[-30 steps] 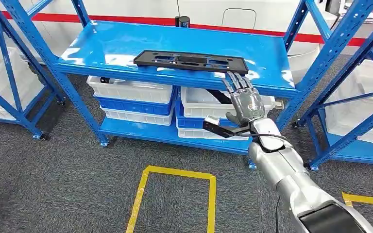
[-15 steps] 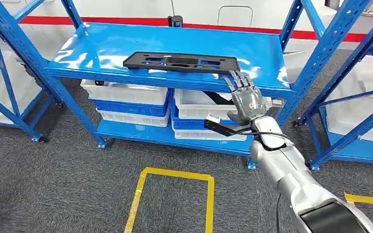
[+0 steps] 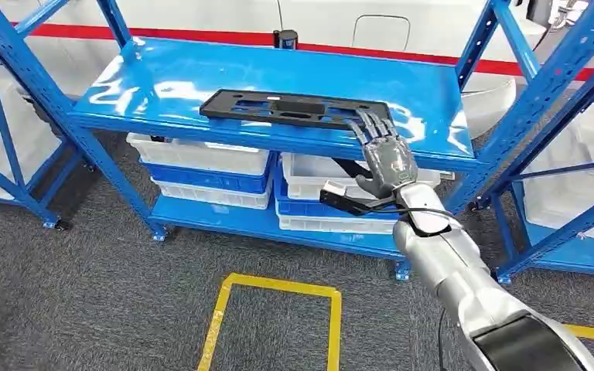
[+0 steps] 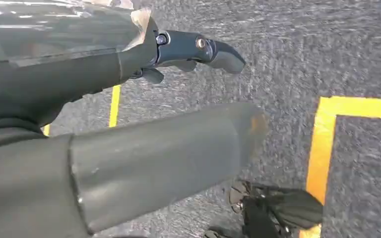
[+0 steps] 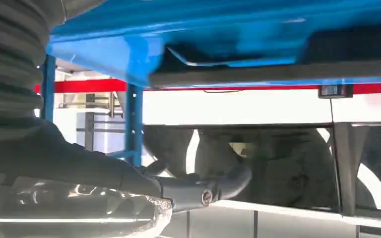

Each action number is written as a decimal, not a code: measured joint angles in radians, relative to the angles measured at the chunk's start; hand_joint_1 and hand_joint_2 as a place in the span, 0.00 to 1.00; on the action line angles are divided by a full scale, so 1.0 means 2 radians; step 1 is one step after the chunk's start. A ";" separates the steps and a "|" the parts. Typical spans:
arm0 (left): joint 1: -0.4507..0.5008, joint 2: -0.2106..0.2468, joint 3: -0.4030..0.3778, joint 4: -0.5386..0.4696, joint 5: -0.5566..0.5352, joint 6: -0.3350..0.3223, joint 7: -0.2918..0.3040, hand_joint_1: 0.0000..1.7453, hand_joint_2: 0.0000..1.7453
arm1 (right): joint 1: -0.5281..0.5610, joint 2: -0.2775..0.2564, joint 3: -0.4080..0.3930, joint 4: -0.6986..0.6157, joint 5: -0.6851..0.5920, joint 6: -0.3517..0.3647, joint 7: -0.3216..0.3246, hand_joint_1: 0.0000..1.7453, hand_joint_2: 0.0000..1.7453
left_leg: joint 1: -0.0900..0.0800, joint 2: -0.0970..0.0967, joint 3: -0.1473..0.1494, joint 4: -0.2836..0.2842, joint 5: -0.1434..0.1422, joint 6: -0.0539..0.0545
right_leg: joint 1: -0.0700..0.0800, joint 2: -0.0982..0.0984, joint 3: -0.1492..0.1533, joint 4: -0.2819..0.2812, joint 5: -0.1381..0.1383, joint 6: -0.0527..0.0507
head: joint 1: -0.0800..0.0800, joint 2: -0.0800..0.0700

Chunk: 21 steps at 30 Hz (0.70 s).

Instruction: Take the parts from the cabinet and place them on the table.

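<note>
The right hand [image 3: 387, 158] reaches with spread fingers onto the near right end of the flat black part [image 3: 294, 108] lying on the blue shelf [image 3: 201, 73].

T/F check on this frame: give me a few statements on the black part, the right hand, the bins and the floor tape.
1. The black part lies flat on the upper blue shelf. True.
2. The right hand has lifted the part clear of the shelf. False: the part lies on the shelf, with the hand's fingertips at its near right end.
3. White and blue bins sit on the lower shelf under the part. True.
4. The yellow tape on the carpet marks a full circle. False: it makes straight lines with square corners.
5. The left hand is holding a part. False: in the left wrist view it hangs over the carpet with nothing in it.
</note>
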 joint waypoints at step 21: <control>0.000 0.001 0.000 0.000 -0.001 0.003 0.004 0.00 0.00 | 0.001 -0.002 0.001 0.009 -0.001 -0.004 -0.004 0.00 1.00 | 0.013 -0.002 -0.061 0.156 -0.086 -0.031 | -0.008 0.004 -0.030 -0.018 0.050 -0.020 | 0.000 0.000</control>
